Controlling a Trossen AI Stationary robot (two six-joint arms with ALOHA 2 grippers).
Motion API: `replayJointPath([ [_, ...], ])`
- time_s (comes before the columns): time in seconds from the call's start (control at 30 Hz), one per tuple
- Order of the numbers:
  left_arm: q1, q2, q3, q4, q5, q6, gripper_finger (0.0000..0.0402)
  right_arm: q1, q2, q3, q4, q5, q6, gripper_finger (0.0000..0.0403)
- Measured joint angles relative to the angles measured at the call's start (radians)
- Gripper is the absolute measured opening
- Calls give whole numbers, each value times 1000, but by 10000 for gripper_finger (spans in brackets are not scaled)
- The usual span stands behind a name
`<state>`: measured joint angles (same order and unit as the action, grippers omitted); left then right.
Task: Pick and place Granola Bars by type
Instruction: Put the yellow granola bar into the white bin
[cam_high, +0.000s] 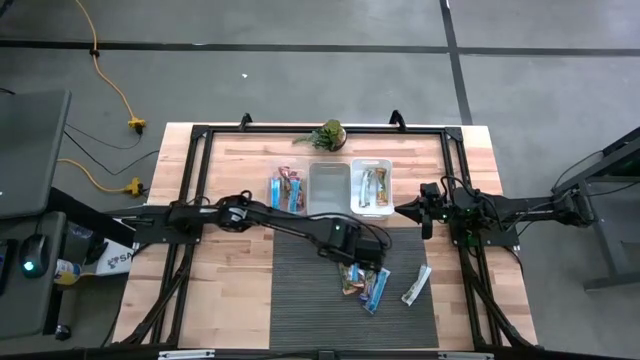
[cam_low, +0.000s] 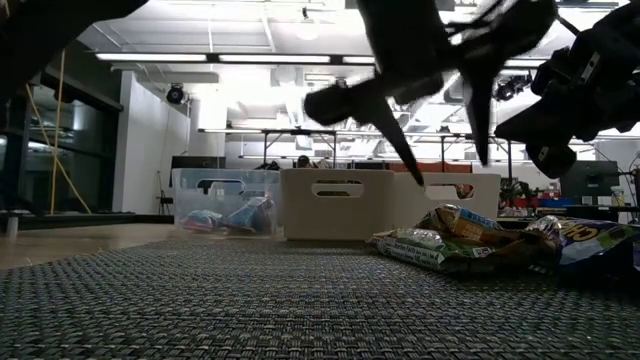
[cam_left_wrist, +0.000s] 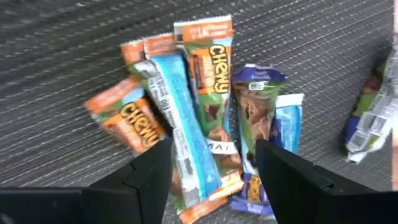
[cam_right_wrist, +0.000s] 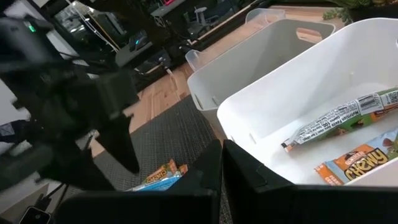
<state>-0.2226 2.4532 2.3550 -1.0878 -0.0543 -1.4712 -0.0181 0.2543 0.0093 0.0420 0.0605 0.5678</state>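
A pile of granola bars (cam_high: 363, 280) (cam_left_wrist: 205, 106) (cam_low: 470, 240), in orange, blue and green wrappers, lies on the grey mat. One white-silver bar (cam_high: 416, 285) (cam_left_wrist: 373, 118) lies apart to the right. My left gripper (cam_high: 368, 256) (cam_left_wrist: 214, 177) (cam_low: 447, 165) hangs open just above the pile, fingers pointing down, touching nothing. My right gripper (cam_high: 412, 211) (cam_right_wrist: 222, 155) is shut and empty, beside the right bin (cam_high: 370, 163). That bin holds a white-silver bar (cam_right_wrist: 342, 118) and an orange bar (cam_right_wrist: 360, 162). The left clear bin (cam_high: 288, 190) (cam_low: 225, 205) holds blue and pink-red bars.
Three bins stand in a row at the mat's far edge; the middle bin (cam_high: 328, 170) (cam_low: 340, 205) shows no bars. A small green plant (cam_high: 325, 135) sits at the table's far edge. A black frame borders the table. Bare mat (cam_high: 300, 290) lies left of the pile.
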Motion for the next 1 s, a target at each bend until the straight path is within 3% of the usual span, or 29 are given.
replayJointPath([
  [0.43,8,22,0,-15,-19,10,221,0,1,0,0,0,0,0],
  [1.0,42,54,-1,-23,33,64,221,0,1,0,0,0,0,0],
])
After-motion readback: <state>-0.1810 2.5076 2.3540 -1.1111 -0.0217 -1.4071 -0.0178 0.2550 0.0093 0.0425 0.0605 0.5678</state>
